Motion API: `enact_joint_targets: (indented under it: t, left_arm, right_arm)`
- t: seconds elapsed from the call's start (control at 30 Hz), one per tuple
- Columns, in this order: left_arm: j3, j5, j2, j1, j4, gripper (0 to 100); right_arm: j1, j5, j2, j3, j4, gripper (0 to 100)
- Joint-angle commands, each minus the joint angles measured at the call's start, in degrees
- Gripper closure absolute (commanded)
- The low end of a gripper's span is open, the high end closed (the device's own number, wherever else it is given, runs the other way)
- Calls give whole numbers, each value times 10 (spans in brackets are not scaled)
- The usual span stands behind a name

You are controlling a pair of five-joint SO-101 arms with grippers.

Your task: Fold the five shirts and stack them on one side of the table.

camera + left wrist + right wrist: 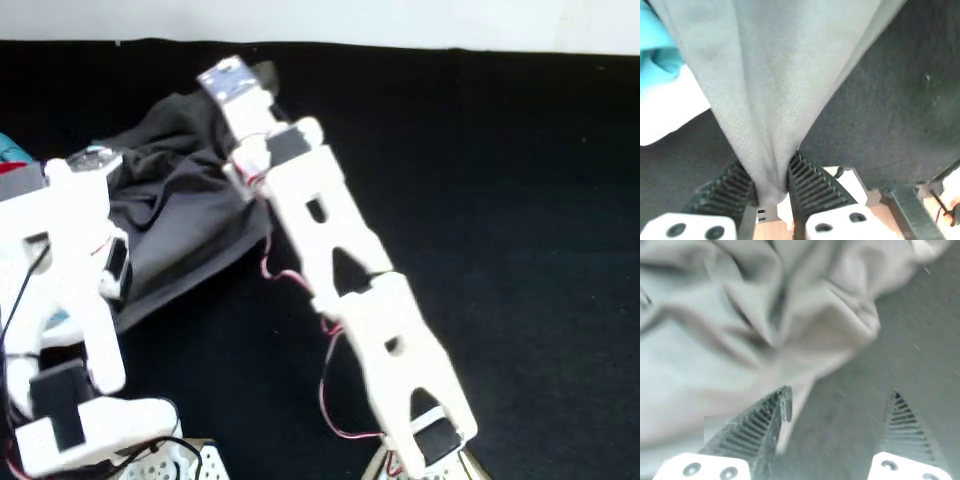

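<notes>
Seen from above, the left arm (pixel 70 260) stood bent at the near left of the black table (pixel 500 200). Its wrist was raised over the edge of a crumpled dark grey shirt (pixel 180 210), which lay at the table's far left. The right arm (pixel 340 270) stretched diagonally from the near middle to the shirt's far side. A bit of teal cloth (pixel 12 150) showed at the left edge. In the left wrist view, the left gripper (pixel 769 165) was clenched on a fold of the shirt, and the fabric fanned out taut from its toothed jaws. The teal cloth and something white (pixel 670 115) lay beside it. In the right wrist view, the right gripper (pixel 840 392) hung with its jaws spread wide, grasping nothing. One fingertip was over the shirt's rumpled edge and the other over bare table.
</notes>
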Motion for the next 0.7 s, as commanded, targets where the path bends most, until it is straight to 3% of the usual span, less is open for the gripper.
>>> enact_joint_targets:
  t: [0.0,0.2,0.27,0.33,0.4,0.53,0.67]
  left_arm:
    - [18,-23,-60,-30,7,992]
    - [22,-29,-103,-73,7,992]
    - [22,-29,-104,-74,7,992]
    - [22,-29,-104,-74,7,991]
    - [23,-29,-104,-73,7,991]
    - [17,-29,-104,-72,3,991]
    - [13,-25,-109,-71,-52,991]
  right_arm:
    - [-22,-11,57,-98,-32,706]
    - [-44,-8,127,-110,-38,718]
    - [-48,-1,139,-109,-33,814]
    - [-48,29,145,-111,-25,990]
    - [-44,49,143,-114,-9,956]
    - [-15,59,106,-143,44,988]
    - [22,58,45,-219,132,993]
